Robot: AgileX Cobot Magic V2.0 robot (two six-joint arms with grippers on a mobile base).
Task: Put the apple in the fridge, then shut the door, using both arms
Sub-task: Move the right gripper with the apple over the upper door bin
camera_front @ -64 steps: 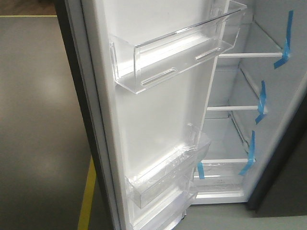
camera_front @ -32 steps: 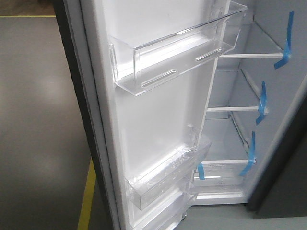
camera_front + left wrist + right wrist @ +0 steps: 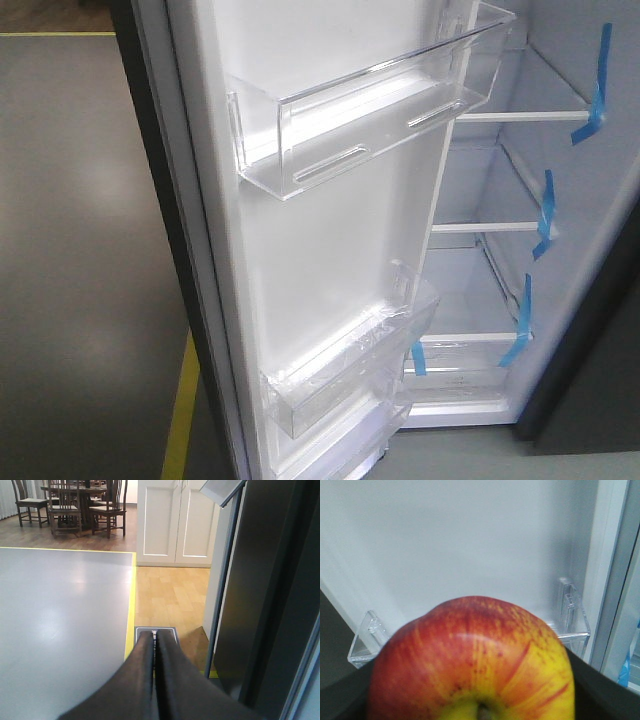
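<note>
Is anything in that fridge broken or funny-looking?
Nothing looks broken or spilled. The odd bit is the blue tape: strips stuck where each white shelf meets the fridge wall, as if holding the shelves in place. The door stands wide open, which fits the job.

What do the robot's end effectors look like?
The left end effector has two smooth, dark brown-black fingers tapering to narrow tips. The right fingers show only as dark matte slabs. No cables or markings are visible.
</note>
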